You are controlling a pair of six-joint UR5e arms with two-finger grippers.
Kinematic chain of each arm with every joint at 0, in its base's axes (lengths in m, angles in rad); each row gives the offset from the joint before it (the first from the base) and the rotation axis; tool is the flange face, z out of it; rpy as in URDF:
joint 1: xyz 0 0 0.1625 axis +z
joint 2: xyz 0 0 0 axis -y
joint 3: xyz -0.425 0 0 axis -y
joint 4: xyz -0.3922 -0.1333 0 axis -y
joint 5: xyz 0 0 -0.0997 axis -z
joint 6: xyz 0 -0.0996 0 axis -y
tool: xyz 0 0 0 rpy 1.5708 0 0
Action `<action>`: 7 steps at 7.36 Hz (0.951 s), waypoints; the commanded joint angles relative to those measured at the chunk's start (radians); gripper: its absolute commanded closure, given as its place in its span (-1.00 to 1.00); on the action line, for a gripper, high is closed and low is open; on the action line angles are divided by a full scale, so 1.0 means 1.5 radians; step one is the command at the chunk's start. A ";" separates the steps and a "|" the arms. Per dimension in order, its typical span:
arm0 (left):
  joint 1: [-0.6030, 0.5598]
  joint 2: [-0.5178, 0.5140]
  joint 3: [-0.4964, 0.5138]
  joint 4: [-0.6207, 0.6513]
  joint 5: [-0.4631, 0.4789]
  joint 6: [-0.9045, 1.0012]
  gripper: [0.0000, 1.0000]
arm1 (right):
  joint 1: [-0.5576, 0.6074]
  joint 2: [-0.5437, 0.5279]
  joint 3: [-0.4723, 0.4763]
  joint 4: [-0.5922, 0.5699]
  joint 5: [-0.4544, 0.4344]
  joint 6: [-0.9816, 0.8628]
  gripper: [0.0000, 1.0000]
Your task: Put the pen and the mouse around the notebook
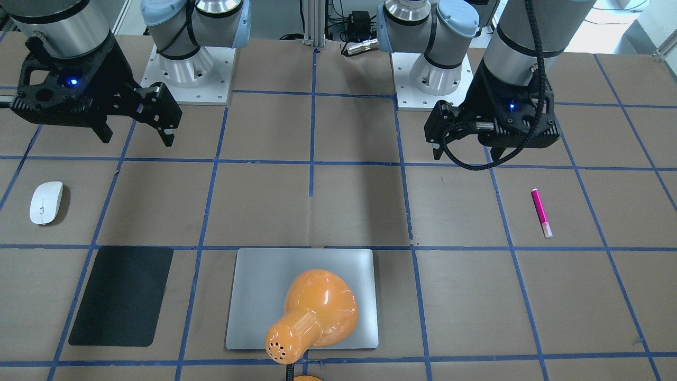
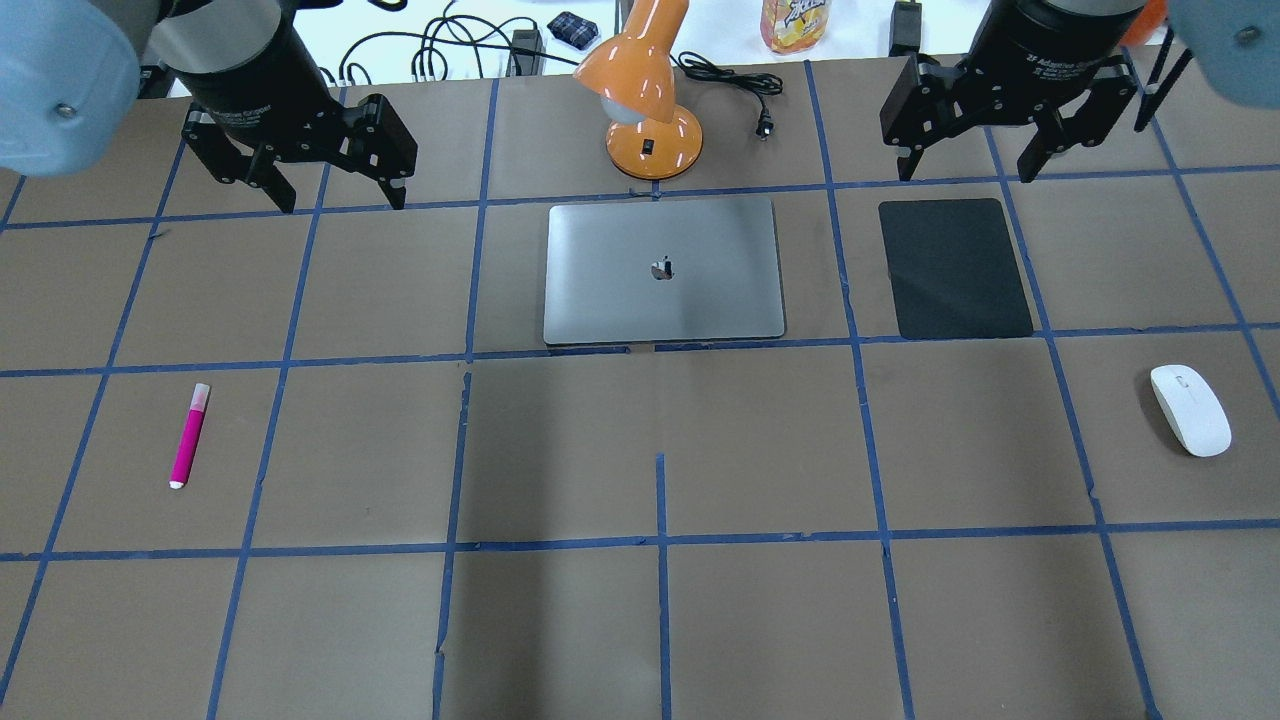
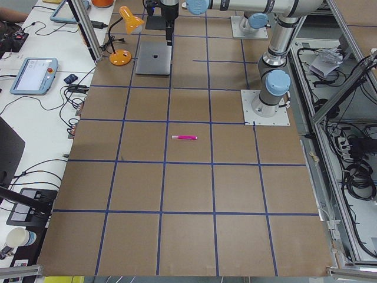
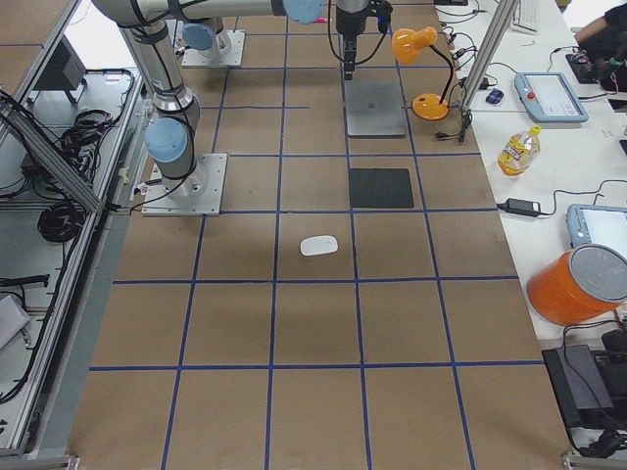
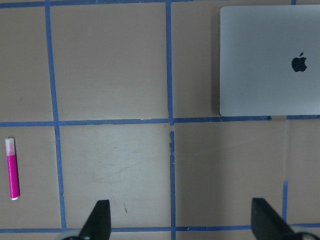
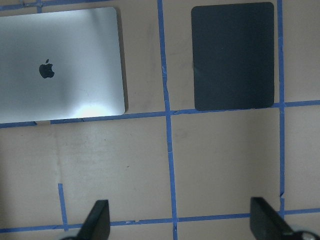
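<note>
The silver-grey notebook lies flat at the far middle of the table, lid shut. The magenta pen lies alone on the brown paper to the left; it also shows at the left edge of the left wrist view. A white mouse rests far to the right. My left gripper hovers open and holds nothing, above the table to the right of the pen. My right gripper hangs open and holds nothing, just in front of the black mat, well away from the mouse.
A black mat lies right of the notebook. An orange desk lamp stands behind the notebook, its head leaning over it in the front-facing view. A cord and a bottle sit past the far edge.
</note>
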 commanded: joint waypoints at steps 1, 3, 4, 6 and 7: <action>0.000 -0.001 -0.004 0.000 0.000 0.000 -1.00 | -0.001 0.002 -0.003 -0.003 0.006 -0.002 -1.00; 0.002 0.001 -0.009 0.002 0.002 0.000 -1.00 | -0.009 0.006 -0.011 0.000 -0.004 -0.005 -1.00; 0.047 -0.001 -0.020 -0.006 -0.004 0.003 -1.00 | -0.043 0.017 -0.030 0.011 -0.003 -0.006 -1.00; 0.183 -0.015 -0.079 0.009 -0.008 0.087 -1.00 | -0.148 0.067 -0.075 0.058 -0.003 -0.082 -1.00; 0.242 -0.022 -0.119 0.034 -0.007 0.185 -1.00 | -0.195 0.082 -0.052 0.046 -0.002 -0.131 -1.00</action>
